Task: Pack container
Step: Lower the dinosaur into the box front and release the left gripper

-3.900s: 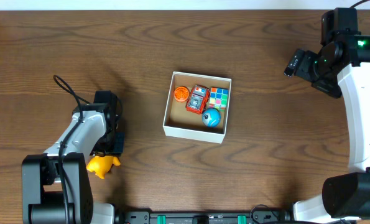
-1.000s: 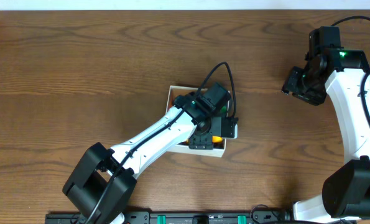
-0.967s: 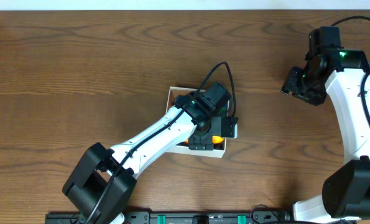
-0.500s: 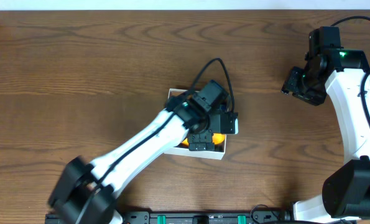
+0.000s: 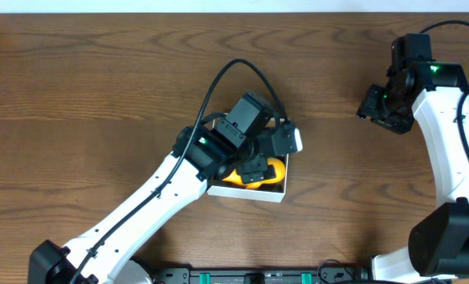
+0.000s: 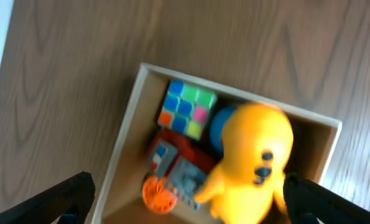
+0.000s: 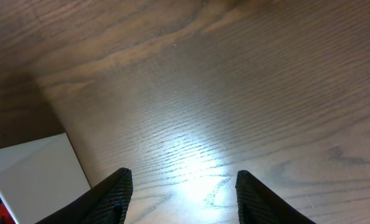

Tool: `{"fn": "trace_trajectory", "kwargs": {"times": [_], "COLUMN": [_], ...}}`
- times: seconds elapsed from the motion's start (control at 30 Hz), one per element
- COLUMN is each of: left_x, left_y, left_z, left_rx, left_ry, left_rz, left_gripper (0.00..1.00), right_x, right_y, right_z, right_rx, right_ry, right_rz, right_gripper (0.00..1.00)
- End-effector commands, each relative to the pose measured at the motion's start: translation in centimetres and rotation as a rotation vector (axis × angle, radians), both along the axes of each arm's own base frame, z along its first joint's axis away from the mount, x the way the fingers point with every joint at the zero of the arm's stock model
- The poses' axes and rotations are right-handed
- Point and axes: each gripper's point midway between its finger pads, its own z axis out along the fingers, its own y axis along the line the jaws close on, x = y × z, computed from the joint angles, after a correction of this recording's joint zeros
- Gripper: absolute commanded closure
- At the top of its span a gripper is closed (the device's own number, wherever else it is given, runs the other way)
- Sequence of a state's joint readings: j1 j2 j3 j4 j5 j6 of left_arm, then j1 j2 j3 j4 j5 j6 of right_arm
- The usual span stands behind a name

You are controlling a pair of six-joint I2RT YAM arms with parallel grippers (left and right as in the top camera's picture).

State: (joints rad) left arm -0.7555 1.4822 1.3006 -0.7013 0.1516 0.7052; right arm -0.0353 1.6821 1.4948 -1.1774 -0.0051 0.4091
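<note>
The container [image 5: 248,192], a shallow white-walled box with a brown inside, sits mid-table. In the left wrist view the container [image 6: 126,118] holds a yellow duck-like toy [image 6: 254,160], a colour cube [image 6: 186,109], a blue ball [image 6: 217,123], a red and grey toy [image 6: 173,163] and an orange disc [image 6: 157,193]. My left gripper [image 6: 188,202] hangs open above it, fingers wide of the yellow toy [image 5: 264,172] and touching nothing. The left gripper [image 5: 267,155] hides most of the box from overhead. My right gripper [image 5: 376,102] is partly open over bare wood at the right, nothing between its fingers [image 7: 113,194].
The brown wooden table [image 5: 100,87] stretches all round the box. A corner of the white container [image 7: 32,174] shows at the lower left of the right wrist view. The left arm's black cable [image 5: 218,79] loops above the box.
My left gripper opened to full width, let go of the yellow toy in the container and lifted above the box. The right arm has come down a little and its gripper has partly closed.
</note>
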Motion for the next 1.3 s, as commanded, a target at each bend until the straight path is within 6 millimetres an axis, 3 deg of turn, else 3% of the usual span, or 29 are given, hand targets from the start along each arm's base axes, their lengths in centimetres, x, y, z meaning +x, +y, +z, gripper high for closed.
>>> {"fn": "trace_trajectory", "kwargs": {"times": [0.0, 0.13, 0.23, 0.33, 0.47, 0.7, 1.0, 1.13, 1.27], "left_x": [0.1, 0.3, 0.2, 0.1, 0.1, -1.1, -3.3, -4.8, -4.9], "left_y": [-1.2, -1.3, -1.2, -1.2, -1.3, -2.2, -1.0, -1.6, -1.5], "left_z": [-0.4, -2.4, -3.6, -4.2, -4.3, -4.4, -7.9, -8.8, -9.8], "left_rx": [-0.066, -0.068, -0.074, -0.082, -0.082, -0.090, 0.027, 0.024, 0.045], "left_ry": [0.085, 0.184, 0.261, 0.306, 0.310, 0.344, 0.478, 0.576, 0.605], "left_rz": [0.068, 0.181, 0.282, 0.350, 0.352, 0.373, 0.448, 0.424, 0.454], "left_gripper": [0.00, 0.30, 0.71, 0.73, 0.85, 0.92, 0.92, 0.92, 0.92], "right_x": [-0.1, -0.1, -0.1, -0.1, 0.0, 0.1, 0.1, 0.1, 0.1], "right_y": [0.2, 0.2, 0.2, 0.2, 0.2, 0.2, 0.2, 0.2, 0.2], "right_z": [-0.1, -0.1, -0.1, -0.1, -0.1, -0.1, -0.1, -0.1, -0.1], "right_rx": [0.003, 0.003, 0.003, 0.003, 0.004, 0.004, 0.006, 0.006, 0.006], "right_ry": [0.004, 0.004, 0.004, 0.004, 0.003, -0.003, -0.004, -0.004, -0.004], "right_rz": [0.006, 0.007, 0.006, 0.006, 0.000, -0.001, -0.012, -0.012, -0.012], "right_gripper": [0.44, 0.45, 0.45, 0.45, 0.45, 0.45, 0.45, 0.45, 0.45]}}
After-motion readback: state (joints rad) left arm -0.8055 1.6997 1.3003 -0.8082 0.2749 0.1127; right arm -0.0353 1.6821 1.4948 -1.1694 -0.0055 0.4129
